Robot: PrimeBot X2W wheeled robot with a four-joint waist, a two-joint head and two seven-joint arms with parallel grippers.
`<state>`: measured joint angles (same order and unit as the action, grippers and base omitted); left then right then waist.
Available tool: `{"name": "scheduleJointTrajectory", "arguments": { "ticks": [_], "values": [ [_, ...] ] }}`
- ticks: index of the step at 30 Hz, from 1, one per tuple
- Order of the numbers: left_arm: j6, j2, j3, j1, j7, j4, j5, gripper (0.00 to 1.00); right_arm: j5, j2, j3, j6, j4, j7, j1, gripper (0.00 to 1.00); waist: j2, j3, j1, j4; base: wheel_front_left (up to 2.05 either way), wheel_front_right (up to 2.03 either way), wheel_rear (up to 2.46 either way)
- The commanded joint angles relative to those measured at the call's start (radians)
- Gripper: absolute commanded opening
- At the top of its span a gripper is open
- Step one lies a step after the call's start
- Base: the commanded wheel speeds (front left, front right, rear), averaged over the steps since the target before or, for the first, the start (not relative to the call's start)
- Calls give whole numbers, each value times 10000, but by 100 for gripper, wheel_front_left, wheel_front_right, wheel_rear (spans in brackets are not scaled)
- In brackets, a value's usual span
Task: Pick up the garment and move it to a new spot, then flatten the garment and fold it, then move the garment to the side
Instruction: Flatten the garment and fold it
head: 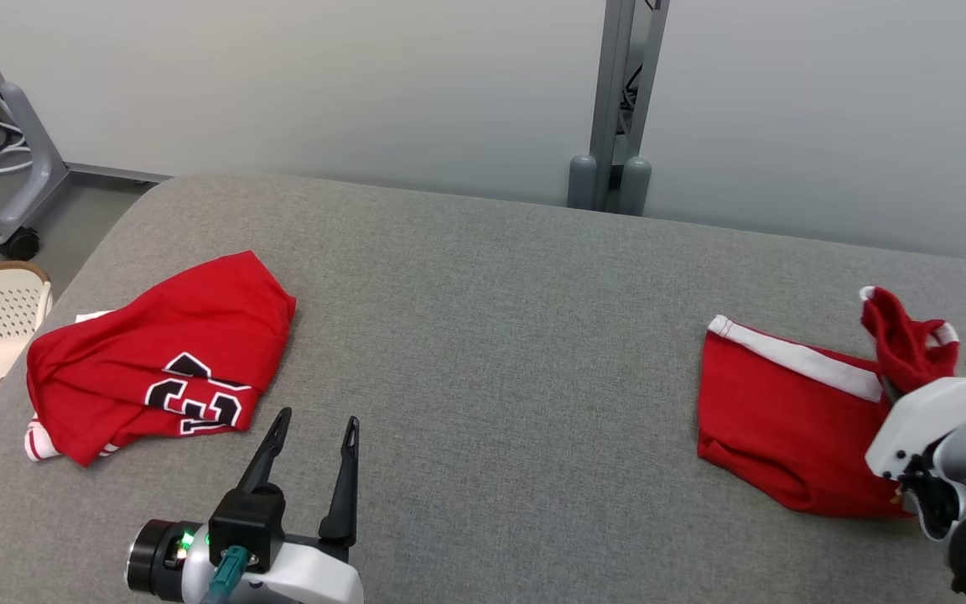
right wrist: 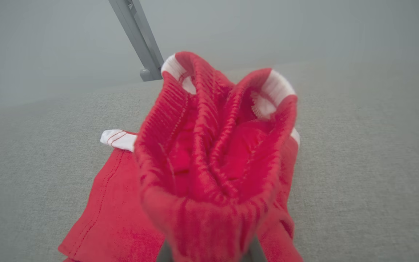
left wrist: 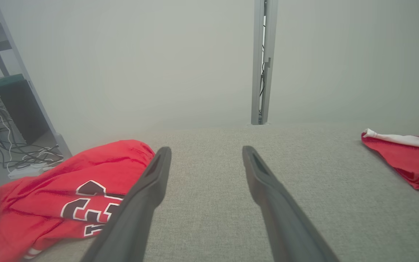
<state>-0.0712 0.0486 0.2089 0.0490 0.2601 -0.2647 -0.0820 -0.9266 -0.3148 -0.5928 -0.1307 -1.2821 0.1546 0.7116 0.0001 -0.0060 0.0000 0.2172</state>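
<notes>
Head view: we see the red shorts [head: 785,419] at the right of the grey woven pad [head: 491,335]. Their long axis runs left to right along their white side stripe [head: 793,356], with the waistband end rightward. The right gripper [head: 894,387] is clenched on the ribbed, gathered waistband [right wrist: 209,145], bunching it upward while the smooth knit legs lie flat. The left gripper [head: 317,417] hovers spread and empty, near a crumpled red jersey [head: 156,369] with black, white-edged numerals.
</notes>
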Motion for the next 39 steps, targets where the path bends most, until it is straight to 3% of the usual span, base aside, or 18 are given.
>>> {"name": "scheduleJointTrajectory", "arguments": {
  "ticks": [1,12,22,23,24,30,39],
  "values": [
    [27,38,-52,91,34,5,-24,100,33,83,-46,-3,33,-66,104,0,-1,-8,0,-8,0,0,0],
    [-24,36,216,50,34,-74,-212,100,-559,1154,-53,-3,683,-962,406,0,-1,176,0,197,0,0,0],
    [-80,37,260,321,34,-146,-234,100,-717,1472,200,-3,89,-1025,207,0,-1,582,0,805,0,0,0],
    [-66,32,252,329,34,-152,-234,100,-756,1502,224,-3,59,-1092,195,35,-1,608,0,840,0,0,0],
    [-66,34,248,336,34,-154,-240,100,-827,1541,286,-3,30,-1168,184,100,-1,630,0,867,0,0,0],
    [-128,35,257,281,34,-149,-275,100,-551,1667,183,-3,-58,-1243,255,100,-1,632,0,869,0,0,0],
    [-122,35,210,44,34,-230,-291,100,-569,2350,9,-3,349,-1418,311,100,-1,34,0,384,0,0,0]
  ]
}}
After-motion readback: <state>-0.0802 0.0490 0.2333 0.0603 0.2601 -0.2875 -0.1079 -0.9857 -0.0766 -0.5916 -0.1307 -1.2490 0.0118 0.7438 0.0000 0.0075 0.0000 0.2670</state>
